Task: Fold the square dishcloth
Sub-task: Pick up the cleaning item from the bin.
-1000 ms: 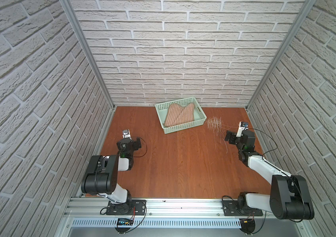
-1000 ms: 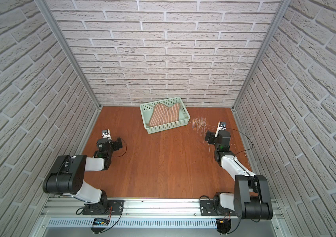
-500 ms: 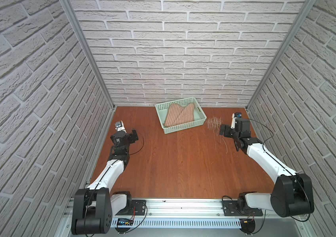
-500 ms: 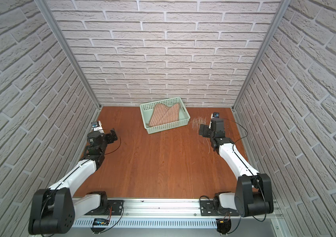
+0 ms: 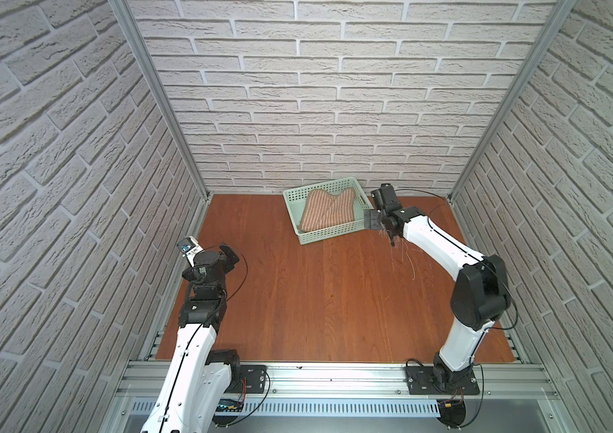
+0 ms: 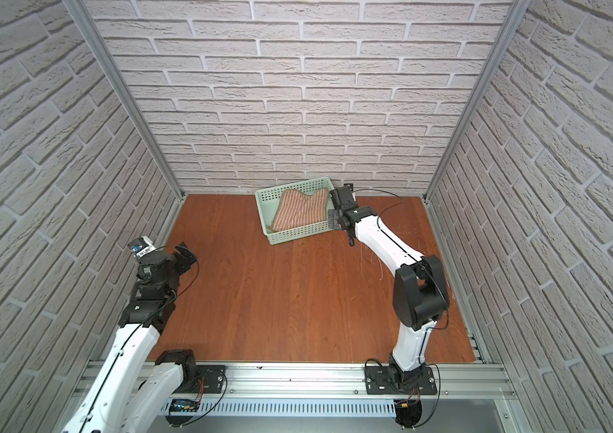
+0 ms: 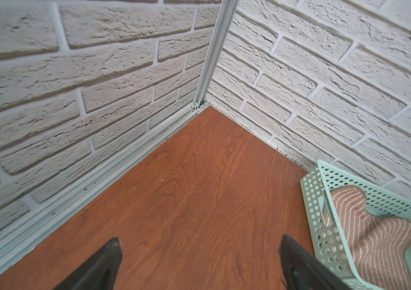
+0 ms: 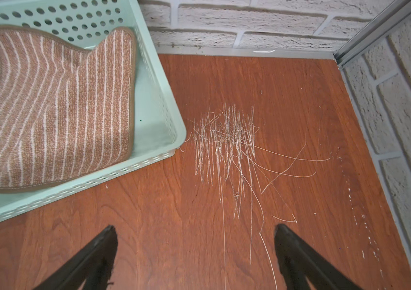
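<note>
Folding appears not yet begun: the square dishcloth [image 5: 329, 210] lies rumpled, unfolded, inside the mint-green basket [image 5: 329, 234] at the counter's [image 5: 316, 292] back; left claw [image 7: 200, 241] and right claw [image 8: 194, 227] stand apart, empty.

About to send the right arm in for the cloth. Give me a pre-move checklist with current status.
1. right gripper open and empty: ok.
2. left gripper open and empty: ok.
3. square dishcloth laid flat for folding: not ok; it lies rumpled inside the basket, its far edge riding up the back wall.
4. right gripper above the cloth: not ok; it is beside the basket, over the scratches on the table.
5. Cloth's loop corner located: cannot tell.
</note>
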